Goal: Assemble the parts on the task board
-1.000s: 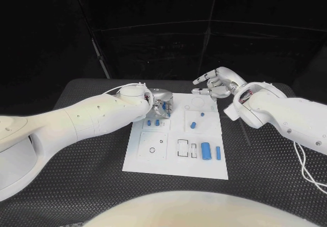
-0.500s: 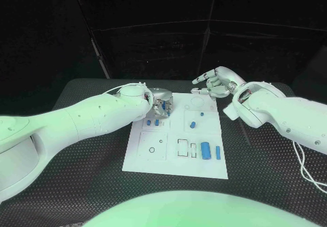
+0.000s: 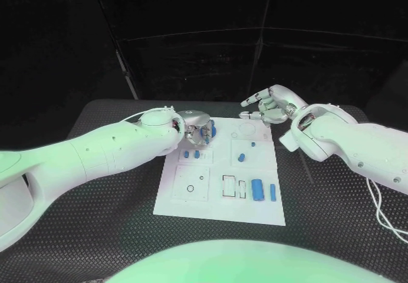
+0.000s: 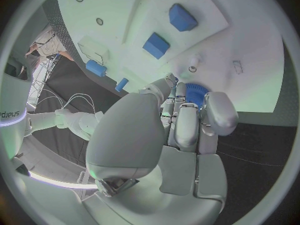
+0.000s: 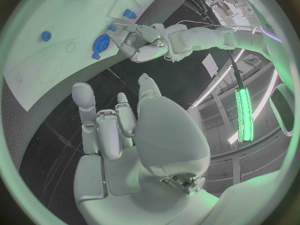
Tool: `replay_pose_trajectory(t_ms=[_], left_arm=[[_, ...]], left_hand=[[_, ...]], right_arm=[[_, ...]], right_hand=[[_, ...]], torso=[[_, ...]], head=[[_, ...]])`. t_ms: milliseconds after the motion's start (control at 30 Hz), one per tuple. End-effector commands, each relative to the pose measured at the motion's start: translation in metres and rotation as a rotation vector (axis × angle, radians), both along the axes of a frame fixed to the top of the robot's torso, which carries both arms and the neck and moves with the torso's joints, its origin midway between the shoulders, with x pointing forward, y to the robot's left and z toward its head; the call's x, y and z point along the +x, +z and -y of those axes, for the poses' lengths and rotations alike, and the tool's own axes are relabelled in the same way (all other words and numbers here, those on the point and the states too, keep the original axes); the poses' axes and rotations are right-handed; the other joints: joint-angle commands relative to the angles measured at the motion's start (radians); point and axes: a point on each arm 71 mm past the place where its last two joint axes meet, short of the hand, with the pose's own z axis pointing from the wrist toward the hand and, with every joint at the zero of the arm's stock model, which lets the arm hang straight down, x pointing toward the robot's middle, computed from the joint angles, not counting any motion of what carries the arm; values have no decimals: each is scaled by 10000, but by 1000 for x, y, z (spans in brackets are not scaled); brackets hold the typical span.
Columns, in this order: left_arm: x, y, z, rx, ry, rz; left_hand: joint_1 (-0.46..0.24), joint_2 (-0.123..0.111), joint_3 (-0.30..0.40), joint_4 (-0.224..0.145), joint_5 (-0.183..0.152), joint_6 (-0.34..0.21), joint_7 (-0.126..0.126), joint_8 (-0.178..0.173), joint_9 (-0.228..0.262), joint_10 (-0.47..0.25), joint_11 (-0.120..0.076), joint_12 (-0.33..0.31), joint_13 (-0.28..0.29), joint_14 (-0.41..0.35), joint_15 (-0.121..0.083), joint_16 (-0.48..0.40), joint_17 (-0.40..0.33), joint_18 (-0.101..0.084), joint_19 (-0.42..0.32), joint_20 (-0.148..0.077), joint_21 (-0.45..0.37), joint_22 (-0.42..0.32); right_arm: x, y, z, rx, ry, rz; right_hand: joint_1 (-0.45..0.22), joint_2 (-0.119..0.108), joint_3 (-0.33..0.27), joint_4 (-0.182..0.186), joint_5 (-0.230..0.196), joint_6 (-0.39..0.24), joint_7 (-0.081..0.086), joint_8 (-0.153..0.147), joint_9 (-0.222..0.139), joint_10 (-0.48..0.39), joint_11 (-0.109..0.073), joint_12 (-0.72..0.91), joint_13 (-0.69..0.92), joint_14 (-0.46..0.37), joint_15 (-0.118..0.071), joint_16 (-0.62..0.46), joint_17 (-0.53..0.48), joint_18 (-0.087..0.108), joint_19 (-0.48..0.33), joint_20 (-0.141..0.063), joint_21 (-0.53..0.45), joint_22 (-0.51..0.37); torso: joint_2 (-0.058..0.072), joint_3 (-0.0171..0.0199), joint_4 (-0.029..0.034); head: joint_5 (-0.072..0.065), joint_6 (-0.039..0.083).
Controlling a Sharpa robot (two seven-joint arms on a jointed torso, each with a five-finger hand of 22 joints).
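Since 0.5 s earlier the silver left hand (image 3: 196,131) had moved slightly left, pinching a blue round part (image 4: 195,93) over the white rectangular task board's (image 3: 204,200) far left corner. The silver right hand (image 3: 270,105) hovered beyond the board, fingers loosely spread, holding nothing. 2 blue cylinders (image 3: 265,190) lay lengthwise on the board.

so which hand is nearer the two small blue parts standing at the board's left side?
Left. The left hand hovers just beyond the two small blue parts, pinching another blue part. The right hand is off the task board's far right corner, fingers apart, holding nothing.
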Motion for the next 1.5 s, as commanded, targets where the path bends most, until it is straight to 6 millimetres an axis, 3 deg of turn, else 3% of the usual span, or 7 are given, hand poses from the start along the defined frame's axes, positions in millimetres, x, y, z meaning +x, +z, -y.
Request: replay_pose_trajectory(t_ms=[33, 300, 633, 1500], left_arm=[[0, 12, -1, -736, 54, 454], [-2, 23, -17, -938, 292, 440], [-3, 20, -43, -568, 719, -23], [-4, 5, -44, -97, 796, -790]], left_hand=[[-41, -127, 99, -6, -63, 72, 25, -63, -18, 99, -3, -64, 10, 218, -4, 68, -21, -162, 22, -16, 75, 23], [-108, -179, 175, -18, -66, 112, 28, -85, -20, 148, 0, -116, 15, 215, 2, 80, -37, -166, 24, -7, 100, 58], [-214, -254, 225, -14, -69, 149, 22, -113, -22, 196, 0, -174, 19, 207, 5, 83, -71, -169, 23, 1, 120, 90], [-296, -303, 254, -5, -70, 166, 14, -141, -27, 226, -3, -221, 21, 198, 6, 78, -109, -169, 18, 5, 123, 104]], right_arm=[[0, 1, 0, 20, 102, 83], [0, 1, 1, -1, 72, 76], [1, 1, 4, -27, 25, 65], [1, 0, 3, -23, 36, 57]], right_hand=[[41, 49, -34, -21, 60, 52, 5, 55, 6, -32, -17, 15, -2, 506, -75, -51, 107, 108, -24, -22, -37, -13], [41, 49, -34, -21, 60, 52, 5, 55, 6, -32, -17, 15, -2, 506, -75, -51, 107, 108, -24, -22, -37, -13], [41, 49, -34, -21, 60, 52, 5, 55, 6, -32, -17, 15, -2, 506, -75, -51, 107, 108, -24, -22, -37, -13], [41, 49, -34, -21, 60, 52, 5, 55, 6, -32, -17, 15, -2, 506, -75, -51, 107, 108, -24, -22, -37, -13]], torso=[[7, -4, -4], [4, -3, 5], [12, 0, -14], [13, -2, -26]], head=[[13, 27], [40, 41], [100, 43], [125, 5]])
